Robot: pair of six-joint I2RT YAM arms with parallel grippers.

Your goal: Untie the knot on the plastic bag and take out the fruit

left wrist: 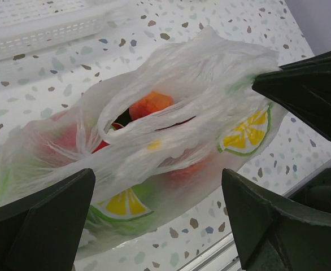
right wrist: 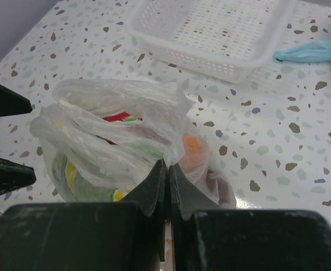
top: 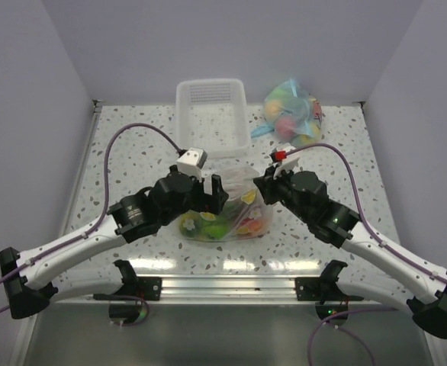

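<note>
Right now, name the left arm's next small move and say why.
Probably lower the open left gripper onto the loose lip of the plastic bag and pinch it. The right gripper is shut on the other side, and a gap already shows an orange fruit; pulling apart should widen it.

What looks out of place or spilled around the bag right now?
Nothing stands out. The plastic bag lies with its mouth open, the fruit inside, none spilled. The right tool pinches its edge; the left tool stands open, empty.
</note>
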